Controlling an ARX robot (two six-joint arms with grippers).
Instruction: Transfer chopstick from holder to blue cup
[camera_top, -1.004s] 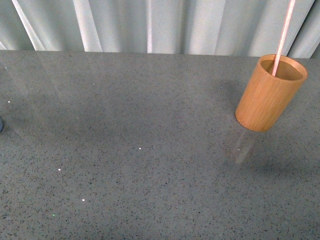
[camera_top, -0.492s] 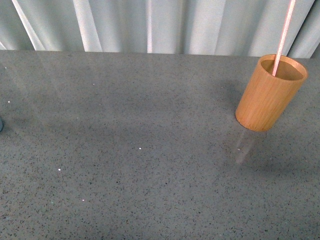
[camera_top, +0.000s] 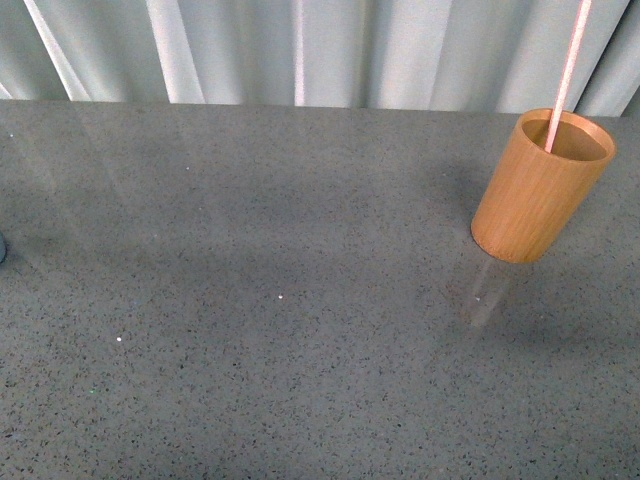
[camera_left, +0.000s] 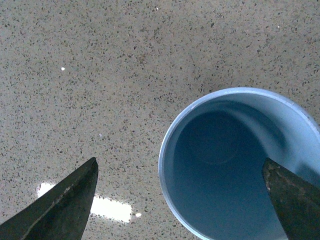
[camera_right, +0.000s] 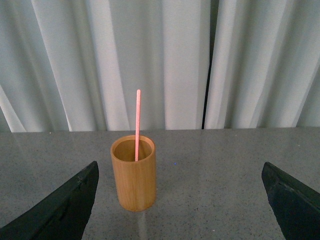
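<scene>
The orange-brown wooden holder stands at the far right of the table with one pale pink chopstick upright in it. The right wrist view shows the holder and the chopstick ahead of my open right gripper, some way off and empty. In the left wrist view the light blue cup stands upright and empty, below my open left gripper, its mouth off to the right, under the right finger. In the front view only a sliver of the cup shows at the left edge. Neither arm shows there.
The grey speckled table stretches between the cup and the holder. Pale pleated curtains hang along the table's far edge.
</scene>
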